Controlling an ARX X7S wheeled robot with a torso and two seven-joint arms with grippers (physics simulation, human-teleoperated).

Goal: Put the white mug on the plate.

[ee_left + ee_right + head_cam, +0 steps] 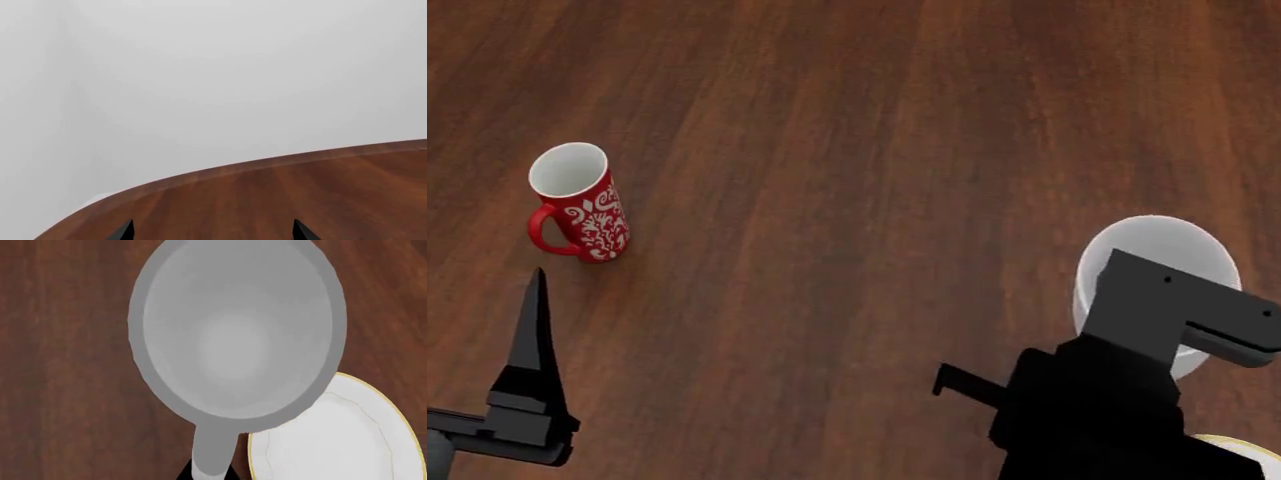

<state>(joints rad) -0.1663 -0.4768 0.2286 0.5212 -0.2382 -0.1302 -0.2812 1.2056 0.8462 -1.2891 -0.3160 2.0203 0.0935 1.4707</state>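
The right gripper (1174,330) holds the plain shiny white mug (1158,262) by its curved handle (212,450). The mug is upright, beside the round white plate with a thin gold rim (333,440). The left gripper (213,231) is open wide over the brown wooden table (854,120), near the red mug with white flowers (581,205).

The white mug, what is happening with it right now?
The right gripper is at the white mug, apparently grasping it by the handle; the wrist camera looks straight down into its empty bowl. The plate lies right beside it, partly under the mug's edge in that view, so the mug does not look set on it yet. The left gripper is open and idle near the red mug on the wooden table.
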